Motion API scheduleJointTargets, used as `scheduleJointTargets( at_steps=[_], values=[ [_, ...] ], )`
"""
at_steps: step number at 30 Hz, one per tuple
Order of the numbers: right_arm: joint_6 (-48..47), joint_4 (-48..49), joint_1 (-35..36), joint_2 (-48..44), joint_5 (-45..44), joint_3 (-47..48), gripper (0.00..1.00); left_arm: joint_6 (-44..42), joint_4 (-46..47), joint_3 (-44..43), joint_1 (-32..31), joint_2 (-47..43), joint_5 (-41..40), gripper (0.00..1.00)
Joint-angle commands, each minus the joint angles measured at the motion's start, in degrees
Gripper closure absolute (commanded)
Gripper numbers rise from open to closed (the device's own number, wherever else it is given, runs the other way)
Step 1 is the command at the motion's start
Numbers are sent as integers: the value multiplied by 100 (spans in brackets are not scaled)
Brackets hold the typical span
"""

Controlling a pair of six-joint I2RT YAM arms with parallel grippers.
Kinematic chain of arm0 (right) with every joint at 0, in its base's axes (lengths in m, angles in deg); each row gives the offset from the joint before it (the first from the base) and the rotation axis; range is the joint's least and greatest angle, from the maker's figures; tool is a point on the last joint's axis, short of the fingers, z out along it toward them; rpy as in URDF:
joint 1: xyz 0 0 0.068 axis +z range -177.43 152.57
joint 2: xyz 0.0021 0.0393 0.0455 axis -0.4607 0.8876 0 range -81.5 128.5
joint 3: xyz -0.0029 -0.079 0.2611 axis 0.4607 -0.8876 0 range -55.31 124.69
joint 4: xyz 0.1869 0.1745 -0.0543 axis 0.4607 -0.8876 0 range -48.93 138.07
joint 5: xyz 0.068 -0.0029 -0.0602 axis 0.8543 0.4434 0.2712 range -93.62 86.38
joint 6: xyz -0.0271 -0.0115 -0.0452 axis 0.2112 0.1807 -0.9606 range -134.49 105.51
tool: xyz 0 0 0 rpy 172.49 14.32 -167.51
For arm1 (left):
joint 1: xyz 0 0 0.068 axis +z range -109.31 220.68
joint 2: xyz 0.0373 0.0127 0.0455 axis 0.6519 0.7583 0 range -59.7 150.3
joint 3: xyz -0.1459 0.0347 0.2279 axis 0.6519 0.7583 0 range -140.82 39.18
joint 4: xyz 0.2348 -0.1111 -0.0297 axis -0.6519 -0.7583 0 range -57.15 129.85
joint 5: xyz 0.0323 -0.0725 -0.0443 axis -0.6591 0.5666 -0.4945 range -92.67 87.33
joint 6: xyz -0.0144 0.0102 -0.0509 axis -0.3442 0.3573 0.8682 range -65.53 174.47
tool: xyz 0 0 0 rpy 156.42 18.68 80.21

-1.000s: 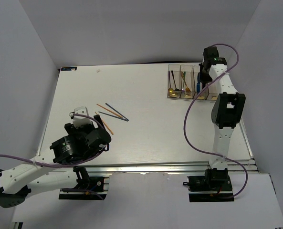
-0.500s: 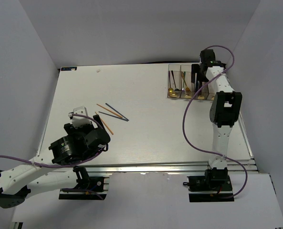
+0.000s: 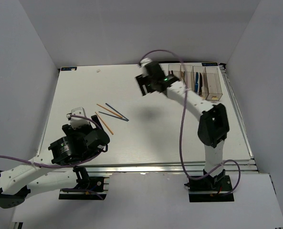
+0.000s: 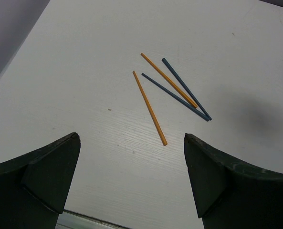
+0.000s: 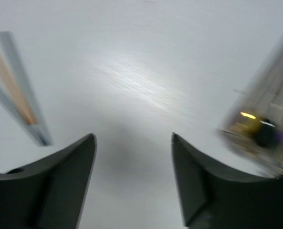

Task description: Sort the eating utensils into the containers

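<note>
Left fingers (image 4: 46, 176): spread wide, nothing between them, hovering well above the white counter (image 4: 84, 71). Just ahead I see four thin chopsticks lying flat. One orange chopstick (image 4: 150, 108) lies alone, nearest the fingers. Beyond it, a second orange chopstick (image 4: 169, 80) lies between two dark blue chopsticks (image 4: 175, 97). Those three are bunched close, and the blue pair meet at one end.

Right fingers (image 5: 50, 181): also wide apart, empty. That wrist view is badly blurred, so I only make out a smear of orange and grey-blue sticks at its left edge and something clear with gold glints at its right. From the top view, the right arm (image 3: 189, 98) stretches over the counter, and its fingers hang between the chopsticks and the bins, nearer the bins.

The row of four clear plastic rectangular bins (image 3: 213, 86) sits at the counter's far right corner. A blue knife (image 3: 197, 82) lies in the second bin from the right. The arm covers the leftmost bins, so I cannot tell their contents.
</note>
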Motion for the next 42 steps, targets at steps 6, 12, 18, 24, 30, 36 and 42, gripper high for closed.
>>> scheduleJointTargets(
  at_steps=[6, 12, 18, 24, 30, 36, 42],
  values=[
    [-214, 614, 1233, 1312, 390, 806, 64, 152, -87, -72, 7, 7, -222, 2],
    [-135, 842, 1585, 1796, 451, 1124, 70, 91, -34, -72, 16, 16, -196, 2],
    [-100, 877, 1673, 2139, 645, 1229, 72, 20, 28, -54, 16, 25, -143, 2],
    [-100, 974, 1849, 2288, 619, 1325, 71, -41, 72, -46, 16, 69, -134, 2],
    [-100, 904, 1866, 2605, 724, 1598, 71, -76, 107, -46, 16, 95, -90, 2],
    [-100, 781, 1893, 2851, 681, 1844, 71, -120, 142, -37, 7, 60, -72, 2],
    [-205, 535, 1893, 3053, 593, 1959, 71, -129, 151, -28, 16, 34, -72, 2]
  ],
)
